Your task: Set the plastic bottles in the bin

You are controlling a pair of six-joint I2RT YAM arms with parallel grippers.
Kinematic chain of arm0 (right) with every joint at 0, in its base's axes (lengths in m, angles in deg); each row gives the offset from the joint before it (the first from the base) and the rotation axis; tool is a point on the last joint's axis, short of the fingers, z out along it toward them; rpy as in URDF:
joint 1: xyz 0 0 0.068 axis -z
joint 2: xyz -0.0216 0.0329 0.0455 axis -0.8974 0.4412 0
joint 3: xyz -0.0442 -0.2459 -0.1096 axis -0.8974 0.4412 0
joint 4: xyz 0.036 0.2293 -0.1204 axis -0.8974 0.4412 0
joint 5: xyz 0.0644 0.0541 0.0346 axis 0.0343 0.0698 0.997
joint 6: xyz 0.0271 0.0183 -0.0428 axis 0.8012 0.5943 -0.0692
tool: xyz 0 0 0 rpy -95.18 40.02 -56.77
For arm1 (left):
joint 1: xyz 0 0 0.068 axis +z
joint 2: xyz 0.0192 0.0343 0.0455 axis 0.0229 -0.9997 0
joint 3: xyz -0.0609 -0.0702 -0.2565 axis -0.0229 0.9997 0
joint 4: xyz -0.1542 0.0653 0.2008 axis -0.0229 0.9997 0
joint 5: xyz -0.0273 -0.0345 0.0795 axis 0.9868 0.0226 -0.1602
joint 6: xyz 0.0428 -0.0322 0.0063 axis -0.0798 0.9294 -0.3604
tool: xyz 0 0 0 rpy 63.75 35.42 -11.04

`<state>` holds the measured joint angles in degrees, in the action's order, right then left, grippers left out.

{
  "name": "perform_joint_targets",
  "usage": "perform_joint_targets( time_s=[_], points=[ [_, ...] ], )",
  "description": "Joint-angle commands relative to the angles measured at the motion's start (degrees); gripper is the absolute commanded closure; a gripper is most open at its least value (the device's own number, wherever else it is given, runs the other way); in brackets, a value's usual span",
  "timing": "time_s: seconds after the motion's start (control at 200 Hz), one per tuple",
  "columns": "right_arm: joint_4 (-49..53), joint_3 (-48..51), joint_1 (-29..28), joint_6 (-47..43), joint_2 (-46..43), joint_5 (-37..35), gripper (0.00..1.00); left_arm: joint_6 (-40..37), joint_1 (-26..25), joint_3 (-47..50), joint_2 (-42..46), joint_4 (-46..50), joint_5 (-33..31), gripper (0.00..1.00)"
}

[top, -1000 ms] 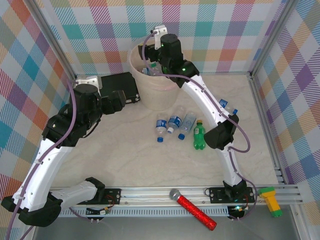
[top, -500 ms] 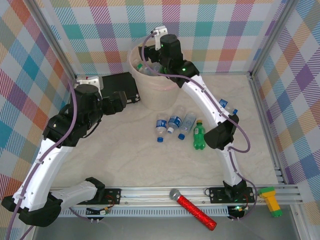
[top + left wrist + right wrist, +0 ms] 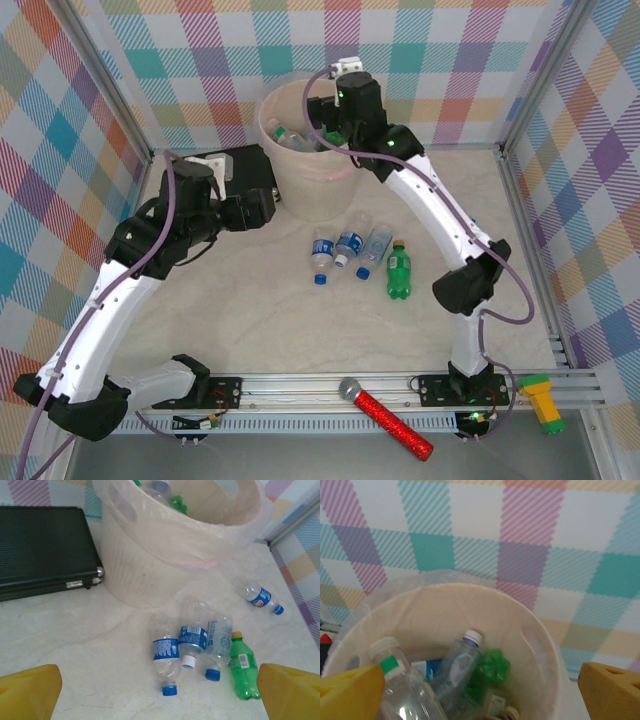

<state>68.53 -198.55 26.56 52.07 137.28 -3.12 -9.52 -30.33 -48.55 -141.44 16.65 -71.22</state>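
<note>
Both arms have shifted since the earlier shot. The right one's elbow swung out toward the right edge and its wrist slid a bit right over the bin (image 3: 300, 185). The left one reached forward toward the middle.

Down at the bottom, the red microphone (image 3: 385, 410) just lies there, not our problem. Mid-frame, three clear bottles (image 3: 348, 248) with blue labels lie side by side, a green bottle (image 3: 399, 270) just beside them. The left wrist view picks up one more small bottle (image 3: 262, 599) off to the right.

The left gripper (image 3: 160, 694) hangs to the left of that cluster, jaws spread wide, nothing in them. Further back, upper centre, the bin sits beside a black case (image 3: 235, 165) and already has several bottles inside (image 3: 455, 670). The right gripper (image 3: 480, 690) hovers over its mouth, wide and empty. Looks like a drop just finished, so I'd guess five still to fetch.
</note>
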Motion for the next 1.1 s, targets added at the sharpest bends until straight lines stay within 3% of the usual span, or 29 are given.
perform_joint_targets(
  time_s=[0.0, 0.22, 0.36, 0.52, 0.93, 1.095],
  points=[
    [5.1, 6.1, 1.4, 8.1, -5.4, -3.6, 0.01, -1.0, -0.2, -0.3, -1.5, -1.7, 6.0, 0.0],
    [8.9, 25.1, 6.0, 19.5, -17.0, -1.3, 0.01, -1.3, -0.4, -0.9, -4.4, -2.2, 10.8, 0.0],
    [11.3, 35.7, 11.0, 25.0, -23.7, 5.3, 0.0, -1.7, -0.6, -0.8, -5.9, -2.4, 13.0, 0.0],
    [15.8, 43.5, 15.4, 25.5, -27.7, 11.1, 0.09, -2.0, -1.0, -1.3, -7.5, -2.4, 15.3, 0.0],
    [22.2, 51.1, 21.7, 22.1, -21.2, 25.0, 0.39, -3.0, -1.8, -2.0, -8.6, -0.7, 15.8, 0.0],
    [22.2, 49.8, 22.5, 20.8, -14.8, 27.7, 0.42, -3.5, -1.8, -2.4, -8.3, 0.3, 14.7, 0.0]
  ],
)
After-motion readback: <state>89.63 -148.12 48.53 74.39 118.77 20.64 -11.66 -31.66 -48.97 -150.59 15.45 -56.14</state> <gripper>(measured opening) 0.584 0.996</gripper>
